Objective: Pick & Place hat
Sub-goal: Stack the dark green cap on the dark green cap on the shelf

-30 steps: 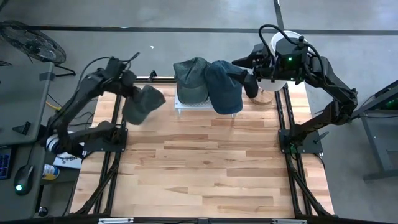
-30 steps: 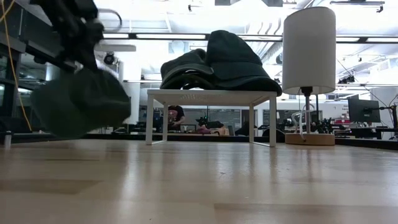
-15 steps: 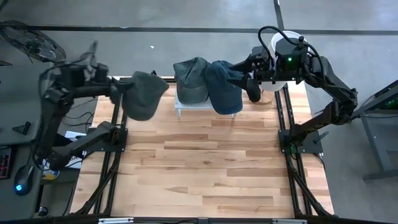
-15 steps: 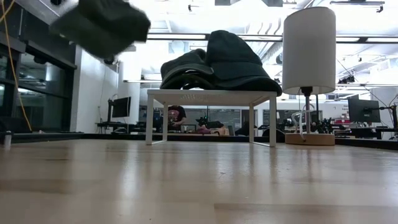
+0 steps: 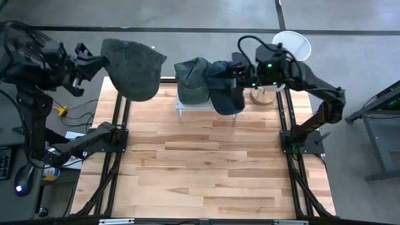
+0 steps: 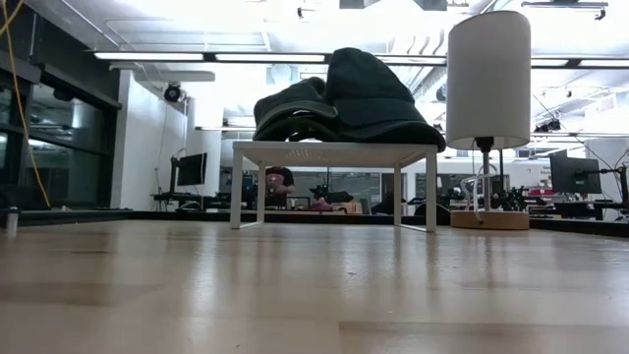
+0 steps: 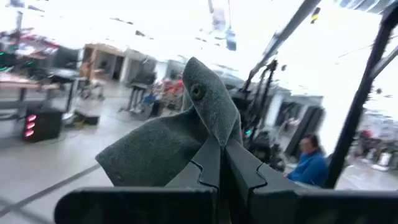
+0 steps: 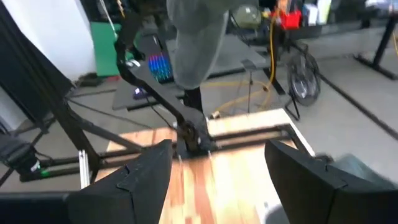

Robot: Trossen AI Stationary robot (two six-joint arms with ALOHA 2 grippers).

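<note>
A robotics lab or workshop: long ceiling lights (image 6: 295, 56) run over an open hall, monitors (image 6: 575, 175) and equipment desks stand behind the wooden counter (image 5: 206, 162), a concrete floor (image 5: 187, 44) surrounds it, and a seated person (image 7: 309, 168) works beyond the left end effector (image 7: 221, 168).

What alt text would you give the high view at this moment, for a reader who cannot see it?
Seen from above, the left gripper, shut on a grey-green cap, holds it over the table's far left corner. Two more caps sit on a small white stand at the far edge, where the open right gripper hovers beside a white lamp.
</note>
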